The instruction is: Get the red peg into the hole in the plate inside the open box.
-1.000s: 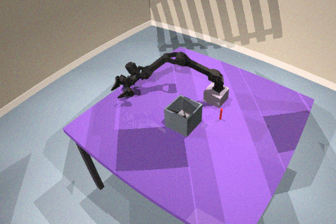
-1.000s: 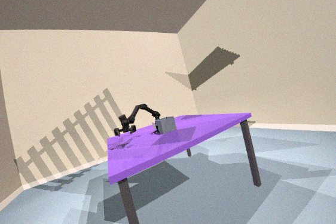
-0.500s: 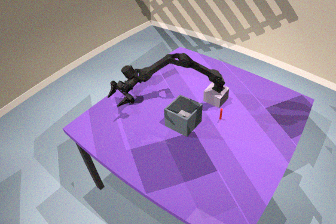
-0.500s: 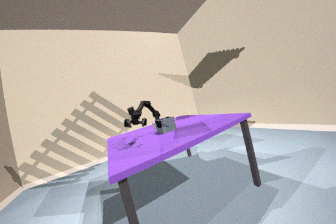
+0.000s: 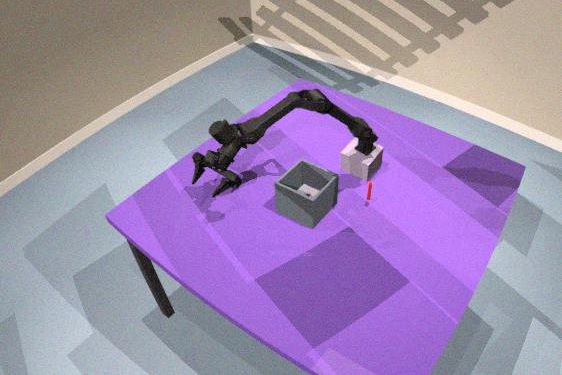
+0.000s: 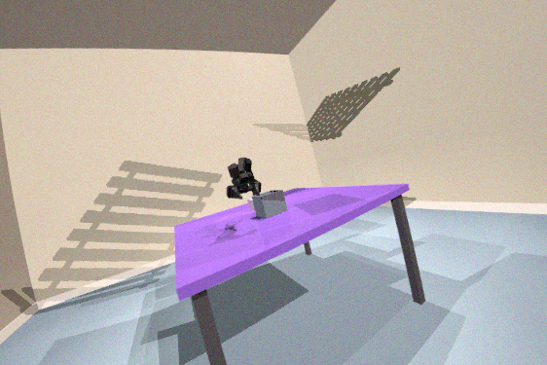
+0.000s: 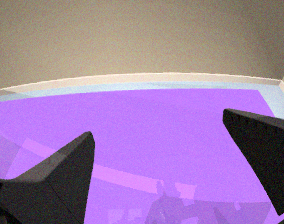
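the red peg (image 5: 369,191) stands on the purple table (image 5: 310,263) (image 6: 292,227) (image 7: 158,130), near the open box (image 5: 306,203) (image 6: 271,204) and outside it. the gripper (image 5: 204,190) (image 6: 246,196) (image 7: 161,126), well apart from the box, has its jaws spread wide around nothing.

The worktop (image 5: 320,258) (image 6: 292,227) (image 7: 158,130) looks smooth and faintly glossy, like coated board, with soft pale sheens across it; the open box (image 5: 295,203) (image 6: 273,204) has flat, matt grey walls that could pass for plastic; the arm (image 5: 272,115) and its claw (image 5: 215,178) (image 6: 244,190) (image 7: 161,126) look like dark, mostly matt plastic or metal, which of the two I cannot tell; the pale block (image 5: 354,162) under the arm looks matt and smooth; the red peg (image 5: 369,191) looks smooth, its material too small to tell
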You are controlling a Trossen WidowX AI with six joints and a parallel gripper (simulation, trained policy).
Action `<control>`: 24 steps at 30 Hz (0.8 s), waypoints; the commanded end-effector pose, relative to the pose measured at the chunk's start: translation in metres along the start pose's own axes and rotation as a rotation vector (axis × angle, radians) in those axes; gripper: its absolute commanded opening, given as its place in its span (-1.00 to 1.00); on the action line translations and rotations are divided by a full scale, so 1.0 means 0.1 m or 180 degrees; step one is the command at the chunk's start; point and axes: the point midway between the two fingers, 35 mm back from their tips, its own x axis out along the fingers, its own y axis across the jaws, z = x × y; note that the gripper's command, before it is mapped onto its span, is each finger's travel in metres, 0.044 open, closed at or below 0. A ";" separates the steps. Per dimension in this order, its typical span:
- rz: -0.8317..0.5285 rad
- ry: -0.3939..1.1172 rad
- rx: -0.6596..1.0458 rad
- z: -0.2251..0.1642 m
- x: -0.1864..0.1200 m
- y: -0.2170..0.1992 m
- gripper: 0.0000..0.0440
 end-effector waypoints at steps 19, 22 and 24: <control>0.0739 0.1121 0.1137 0.05 -0.25 2.17 0.94; 0.0812 0.1315 0.1259 0.03 -0.38 2.47 0.94; 0.0852 0.1449 0.1334 0.01 -0.47 2.66 0.93</control>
